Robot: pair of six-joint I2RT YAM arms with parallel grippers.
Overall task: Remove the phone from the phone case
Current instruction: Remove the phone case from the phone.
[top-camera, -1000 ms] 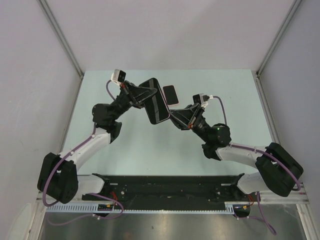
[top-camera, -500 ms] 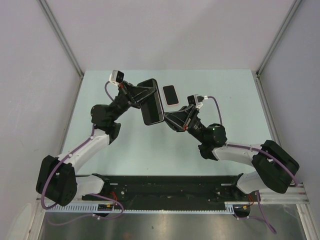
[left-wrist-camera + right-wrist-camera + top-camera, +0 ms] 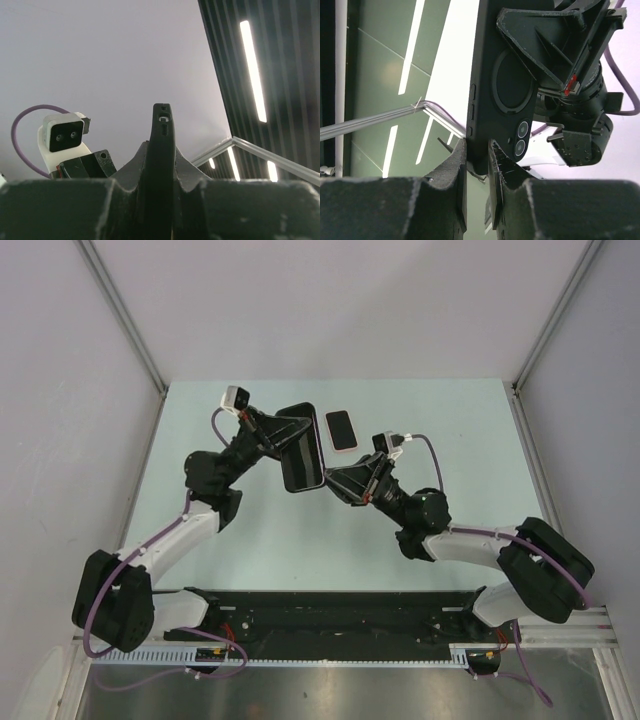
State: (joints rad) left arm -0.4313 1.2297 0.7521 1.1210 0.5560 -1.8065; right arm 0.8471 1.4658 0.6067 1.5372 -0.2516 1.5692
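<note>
A small phone (image 3: 341, 430) with a black screen lies flat on the table, far of centre, with a thin pink rim. No gripper touches it. Both grippers hold a larger black cased slab (image 3: 302, 447) in the air. My left gripper (image 3: 284, 436) is shut on its left edge, seen edge-on in the left wrist view (image 3: 163, 150). My right gripper (image 3: 336, 483) is shut on its lower right corner (image 3: 479, 150). The slab's back (image 3: 502, 75) shows a ring and two camera lenses.
The pale green table (image 3: 450, 440) has raised side rails and grey walls around it. A black rail (image 3: 340, 615) runs along the near edge between the arm bases. The left gripper's body (image 3: 555, 35) fills the upper right of the right wrist view.
The black slab has shifted slightly left and turned more upright. My right gripper has moved left with it, staying at its lower corner. The pink-rimmed phone has not moved.
</note>
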